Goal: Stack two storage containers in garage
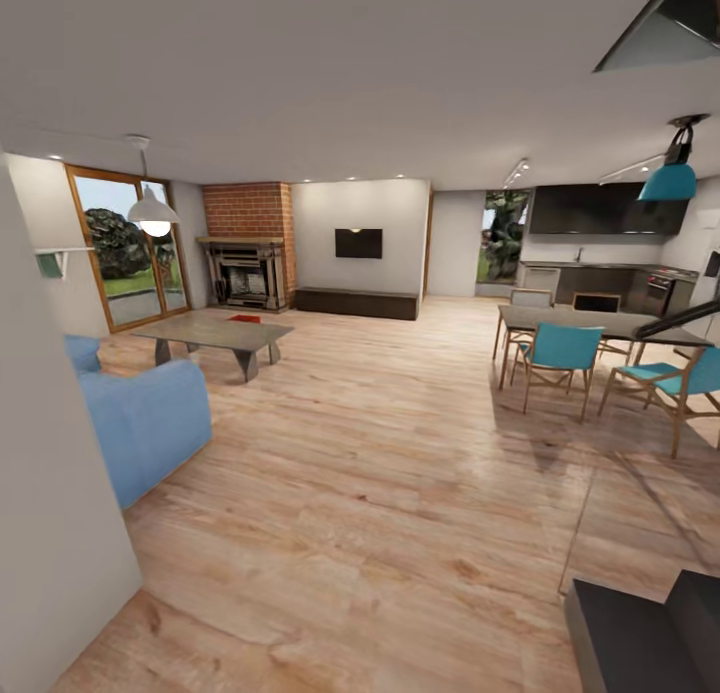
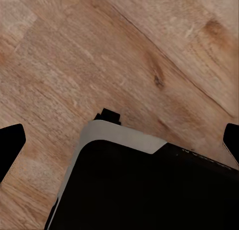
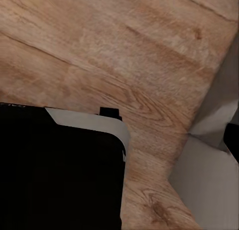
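Looking across the living room (image 1: 380, 443), the head view catches a red container (image 1: 243, 318) on the floor behind the low desk (image 1: 213, 331) before the fireplace (image 1: 245, 271); no writing is readable. Left pincer (image 2: 122, 135) spread wide over planks; right pincer's (image 3: 219, 140) state unclear.

No legible text (any view).

I am looking across a wood floor (image 1: 380, 493) toward a brick fireplace (image 1: 247, 258), a wall television (image 1: 358, 243), a blue sofa (image 1: 140, 418) and teal dining chairs (image 1: 560, 358).
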Controlling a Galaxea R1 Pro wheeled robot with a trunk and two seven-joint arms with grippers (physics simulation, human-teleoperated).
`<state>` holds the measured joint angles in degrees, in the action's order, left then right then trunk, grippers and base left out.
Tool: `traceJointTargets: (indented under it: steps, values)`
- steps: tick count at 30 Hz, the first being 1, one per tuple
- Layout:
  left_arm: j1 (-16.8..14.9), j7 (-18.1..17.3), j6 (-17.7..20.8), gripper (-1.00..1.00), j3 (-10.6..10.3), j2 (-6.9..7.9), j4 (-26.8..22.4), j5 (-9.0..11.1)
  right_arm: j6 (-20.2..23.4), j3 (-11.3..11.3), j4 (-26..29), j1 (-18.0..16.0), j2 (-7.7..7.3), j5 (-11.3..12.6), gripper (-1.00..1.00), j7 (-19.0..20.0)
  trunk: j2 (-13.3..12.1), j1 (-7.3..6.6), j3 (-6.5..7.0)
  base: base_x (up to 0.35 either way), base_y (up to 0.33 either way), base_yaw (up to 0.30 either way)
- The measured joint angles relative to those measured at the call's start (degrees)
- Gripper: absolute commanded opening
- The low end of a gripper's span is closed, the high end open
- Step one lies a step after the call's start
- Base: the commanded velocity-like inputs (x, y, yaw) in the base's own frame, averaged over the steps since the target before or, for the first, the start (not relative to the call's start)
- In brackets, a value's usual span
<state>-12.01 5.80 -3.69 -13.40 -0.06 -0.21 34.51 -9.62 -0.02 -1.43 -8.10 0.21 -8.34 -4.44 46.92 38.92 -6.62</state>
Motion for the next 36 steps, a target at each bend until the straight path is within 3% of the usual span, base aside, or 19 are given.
traceJointTargets:
  steps: [36]
  values:
    - [0.01,-0.08,0.16,1.00,0.00,0.10,-0.02,0.00,0.09,-0.11,0.00,0.00,0.39,0.29,1.00,-0.02,0.01,0.00,0.00,0.325,0.105,0.000]
